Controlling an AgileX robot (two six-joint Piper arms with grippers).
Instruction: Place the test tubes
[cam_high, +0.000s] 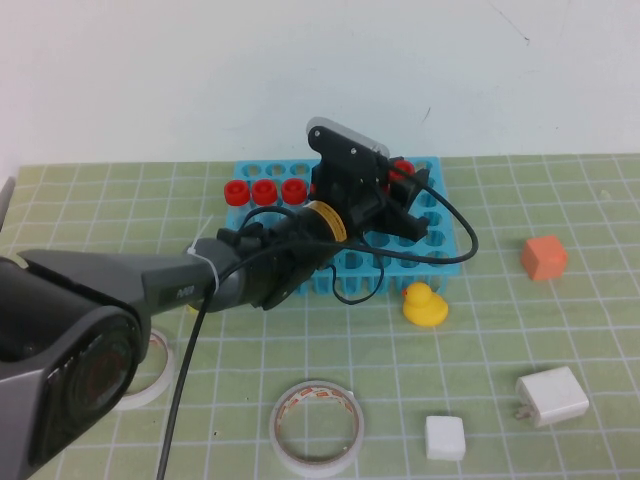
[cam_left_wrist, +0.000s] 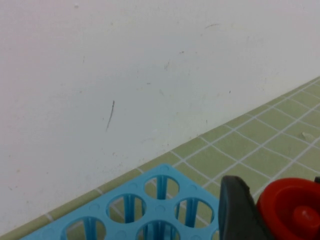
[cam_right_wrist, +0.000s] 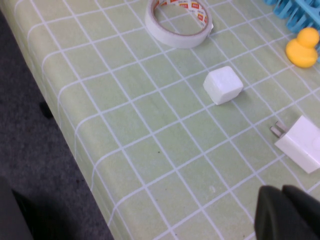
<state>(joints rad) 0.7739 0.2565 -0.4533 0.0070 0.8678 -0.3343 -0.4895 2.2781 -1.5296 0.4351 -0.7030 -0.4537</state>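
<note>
Left end effector (cam_high: 405, 186) grips a red-capped test tube (cam_high: 403, 168) above the blue plastic rack (cam_high: 300, 166); right end effector (cam_right_wrist: 282, 212), closed and empty, hangs over the green gridded desk (cam_right_wrist: 150, 125).

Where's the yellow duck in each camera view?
High view: yellow duck just in front of the blue rack, near the left end effector, shut on a red-capped test tube.
Left wrist view: not in it.
Right wrist view: beside the rack's corner, beyond the white cube, far from the shut right end effector at the edge of the table.
Shared landmark: the blue rack.
</note>
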